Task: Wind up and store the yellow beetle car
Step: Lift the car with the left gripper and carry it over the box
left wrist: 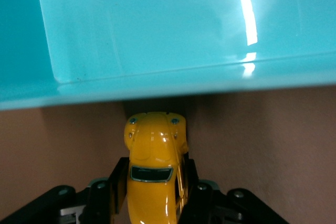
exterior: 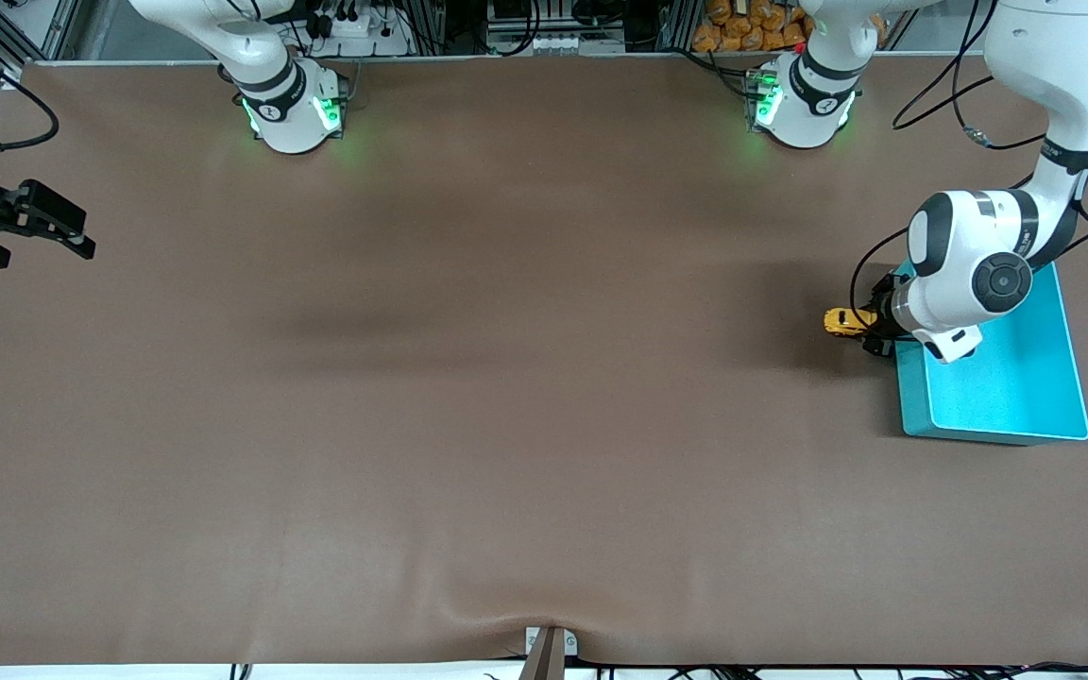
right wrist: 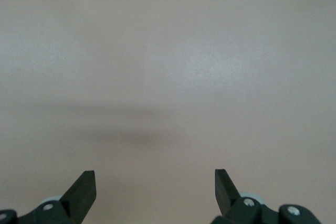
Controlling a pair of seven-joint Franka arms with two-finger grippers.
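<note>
yellow beetle car [left wrist: 156,174], gripped between the black fingers [left wrist: 113,187] of the left gripper [exterior: 870,326], sits low over the brown table [exterior: 506,397] just beside the outer wall of the teal bin [exterior: 1007,397], at the left arm's end of the table. whether its wheels touch the cloth cannot be told. in the left wrist view the car's rounded body points at the bin's wall, with a narrow strip of shadowed table between them; the fingers press on both its sides, near the dark window. the bin stands open-topped, its glossy floor catching a streak of light. at the right arm's end of the table, the right gripper [exterior: 34,227] waits above bare cloth, its two finger tips [right wrist: 84,190] held wide apart with nothing between them.
</note>
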